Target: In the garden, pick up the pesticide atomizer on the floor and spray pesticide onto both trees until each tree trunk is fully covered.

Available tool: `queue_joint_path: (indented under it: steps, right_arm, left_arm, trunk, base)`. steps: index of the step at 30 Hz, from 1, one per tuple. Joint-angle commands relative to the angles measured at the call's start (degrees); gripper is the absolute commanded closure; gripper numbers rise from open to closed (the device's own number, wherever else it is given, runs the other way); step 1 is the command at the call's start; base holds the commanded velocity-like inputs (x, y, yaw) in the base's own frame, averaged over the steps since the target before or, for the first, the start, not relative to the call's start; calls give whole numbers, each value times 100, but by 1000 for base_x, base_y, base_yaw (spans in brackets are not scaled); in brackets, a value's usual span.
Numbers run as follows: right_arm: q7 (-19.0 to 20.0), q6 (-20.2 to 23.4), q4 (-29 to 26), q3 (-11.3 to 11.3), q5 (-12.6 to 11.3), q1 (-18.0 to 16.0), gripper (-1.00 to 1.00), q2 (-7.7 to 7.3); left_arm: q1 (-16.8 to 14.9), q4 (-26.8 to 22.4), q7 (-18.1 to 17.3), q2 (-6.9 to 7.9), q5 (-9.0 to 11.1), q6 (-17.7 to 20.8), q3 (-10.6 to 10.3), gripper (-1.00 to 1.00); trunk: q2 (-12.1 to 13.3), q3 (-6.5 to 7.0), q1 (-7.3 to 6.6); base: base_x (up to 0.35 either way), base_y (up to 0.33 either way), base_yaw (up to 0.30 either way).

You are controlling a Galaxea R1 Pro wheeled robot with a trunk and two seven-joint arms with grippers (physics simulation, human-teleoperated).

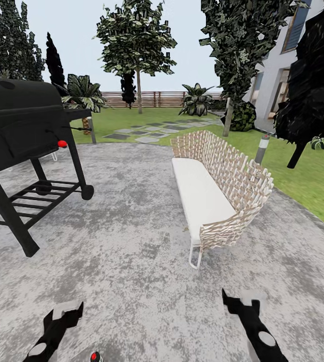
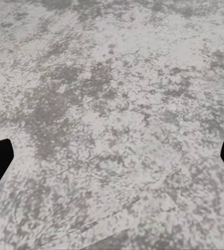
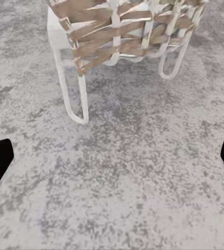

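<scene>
I stand on the mottled grey floor (image 1: 131, 236) of the garden. Two trees with pale trunks rise beyond it: one trunk (image 1: 139, 93) on the far lawn, another trunk (image 1: 227, 120) behind the bench. A small dark object with a red top (image 1: 95, 356) shows at the bottom edge between my arms; I cannot tell whether it is the pesticide atomizer. My left gripper (image 1: 64, 312) (image 2: 112, 161) hangs open over bare paving. My right gripper (image 1: 239, 300) (image 3: 112, 161) is open too, above the floor just short of the bench legs (image 3: 73, 94).
A black barbecue grill (image 1: 26, 130) on wheels stands at the left. A wicker bench (image 1: 222, 186) with a white cushion sits centre-right. Stepping stones (image 1: 146, 131) lead over the lawn toward a slat fence (image 1: 156, 98). A short bollard lamp (image 1: 262, 148) and a house (image 1: 282, 65) are at the right.
</scene>
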Motion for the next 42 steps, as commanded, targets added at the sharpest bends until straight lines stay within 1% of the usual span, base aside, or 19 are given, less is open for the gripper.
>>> queue_joint_path:
  steps: [1, 2, 5, 9, 11, 12, 18, 20, 34, 42]
  right_arm:
    - [-2, 317, -25, -2, 4, -273, -100, -2]
    - [-1, 588, -45, -3, 3, -503, -100, -3]
    - [24, 960, -133, -3, -3, -845, -100, -12]
    - [38, 1114, -425, -6, -1, -986, -100, -35]
    - [39, 1132, -475, -5, 1, -1000, -100, -60]
    - [40, 1145, -523, -4, 0, -1010, -100, -96]
    - [39, 1151, -545, -4, 5, -1014, -100, -153]
    - [34, 1151, -546, -4, 2, -1014, -100, -231]
    - [23, 1151, -546, -5, 2, -1014, -100, -237]
    - [23, 1151, -538, 2, 2, -1014, -100, -237]
  left_arm:
    - [-80, 7, -11, -1, 10, -11, 0, -100]
    - [-128, 0, -10, -2, -17, -11, -3, -100]
    - [-184, -28, 17, -4, -68, -11, -11, -100]
    - [-169, -31, 4, 19, -89, -25, -21, -100]
    - [-165, -27, -3, 32, -85, -27, -23, -100]
    - [-163, -7, -6, 40, -91, -30, -26, -100]
    - [-161, 24, -16, 18, -95, -28, -47, -100]
    - [-166, 28, -17, 6, -88, -16, -43, -100]
    - [-202, 28, -10, 19, -88, -3, -34, -100]
    - [-214, 26, -8, 24, -80, 1, -24, -100]
  trunk:
    - [-2, -6, -1]
    - [-2, -6, -1]
    - [-2, -6, -1]
    - [-2, -6, -1]
    - [-82, -42, 43]
    - [-122, -60, 65]
    - [-363, -167, 197]
    - [-443, -204, 241]
    - [-1005, -559, 548]
    - [-1326, -708, 724]
  base:
    - [0, 0, 0]
    - [0, 0, 0]
    - [0, 0, 0]
    - [0, 0, 0]
    - [0, 0, 0]
    - [0, 0, 0]
    - [0, 0, 0]
    - [0, 0, 0]
    - [0, 0, 0]
    - [0, 0, 0]
